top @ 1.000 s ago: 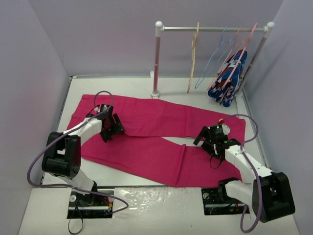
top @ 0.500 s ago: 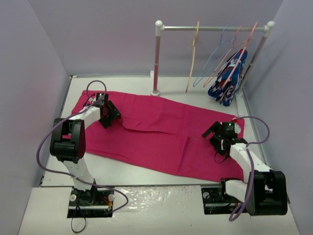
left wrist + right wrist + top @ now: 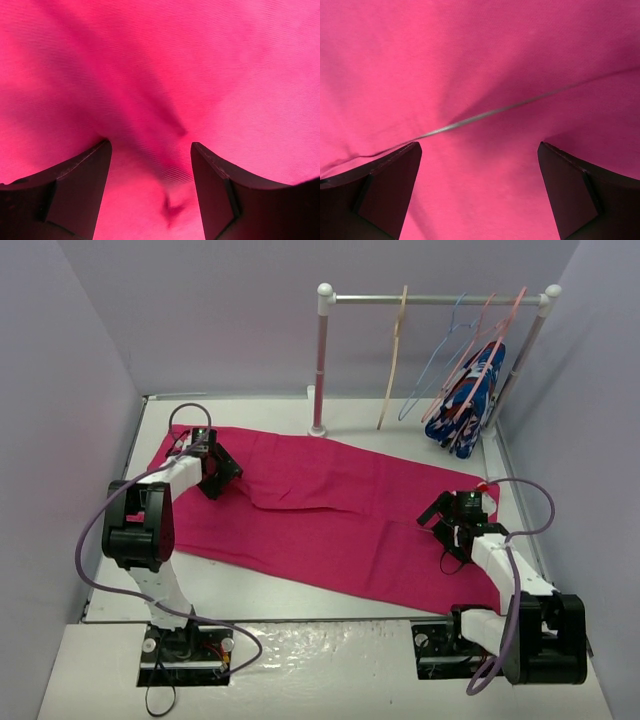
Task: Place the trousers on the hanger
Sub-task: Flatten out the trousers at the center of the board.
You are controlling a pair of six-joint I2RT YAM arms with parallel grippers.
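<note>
Both legs of the trousers [image 3: 330, 510] had closed together, flat before the rack [image 3: 322, 360] bearing the hanger [image 3: 393, 360]. Left gripper [image 3: 216, 473] and right gripper [image 3: 447, 519] stood open; a shallow pinch might lift one layer only.

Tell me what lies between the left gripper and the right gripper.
Only the trousers: in the top external view their magenta cloth fills the whole stretch from the left gripper to the right gripper.
</note>
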